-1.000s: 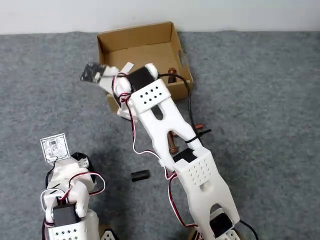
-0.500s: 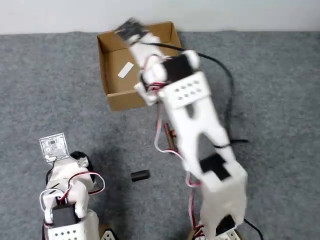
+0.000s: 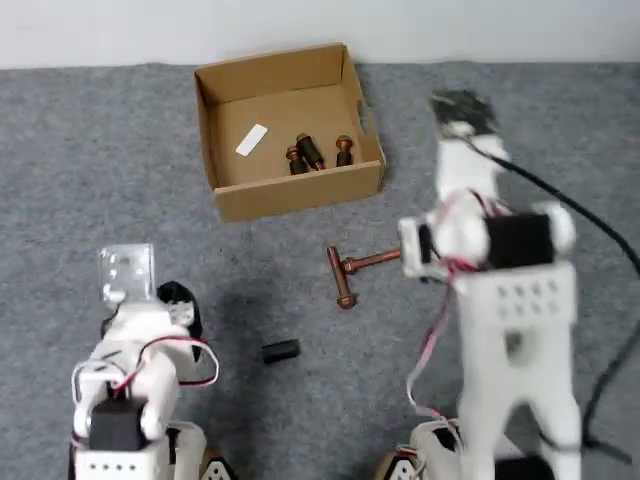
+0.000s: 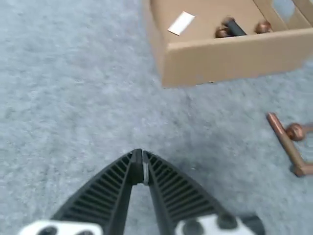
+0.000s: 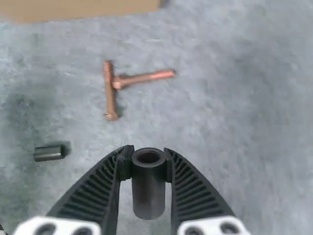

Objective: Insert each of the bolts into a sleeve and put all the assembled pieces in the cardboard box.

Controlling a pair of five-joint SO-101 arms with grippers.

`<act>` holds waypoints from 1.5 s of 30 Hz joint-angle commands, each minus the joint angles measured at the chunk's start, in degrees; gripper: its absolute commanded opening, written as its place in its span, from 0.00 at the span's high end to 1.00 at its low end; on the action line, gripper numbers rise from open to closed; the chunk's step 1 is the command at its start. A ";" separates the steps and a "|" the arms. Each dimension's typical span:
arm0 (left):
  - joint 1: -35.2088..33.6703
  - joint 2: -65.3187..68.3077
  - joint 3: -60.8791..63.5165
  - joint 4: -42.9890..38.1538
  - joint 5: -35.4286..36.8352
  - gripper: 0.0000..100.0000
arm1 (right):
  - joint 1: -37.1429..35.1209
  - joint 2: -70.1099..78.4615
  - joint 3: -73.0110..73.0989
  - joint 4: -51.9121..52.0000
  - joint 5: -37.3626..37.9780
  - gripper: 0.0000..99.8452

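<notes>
Grey felt-like counter, with a pale wall along its far edge. Right claw [image 5: 146, 155] is clamped on a black sleeve [image 5: 148, 191], whose open bore shows at the claw's tip. Beyond it lie two loose copper bolts. One [image 5: 109, 90] runs near to far; the other [image 5: 144, 77] lies crosswise with one end touching the first, making a T. Left claw [image 4: 139, 166] sits at the near left, jaws together and empty. A second loose sleeve [image 3: 281, 351] lies between the two arms, apart from the bolts. Cardboard box [image 3: 300, 192], far centre, already holds bolt-and-sleeve pieces [image 3: 310, 152] and a white slip [image 3: 252, 139].

Step in hand, as judged: mating a bolt to the held sleeve, with two bolts and two sleeves left. The next move likely calls for the left claw to lift one bolt and line its shank up with the bore. The touching bolts leave little room for a clean pick. Open counter surrounds them, and the box wall stands clear on the far side.
</notes>
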 commanded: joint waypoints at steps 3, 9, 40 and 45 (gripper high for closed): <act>5.98 24.18 -15.60 -1.67 0.44 1.00 | 9.80 -14.20 8.00 2.24 -0.62 0.99; 11.52 42.99 -27.03 -1.67 10.55 1.00 | 17.98 -23.60 16.35 2.24 -0.26 0.99; 26.90 110.42 -88.48 27.43 19.16 0.88 | 29.93 -42.33 28.75 1.89 -0.26 0.99; 29.19 117.19 -96.57 30.15 21.80 0.80 | 29.76 -42.33 28.75 1.80 -0.44 0.99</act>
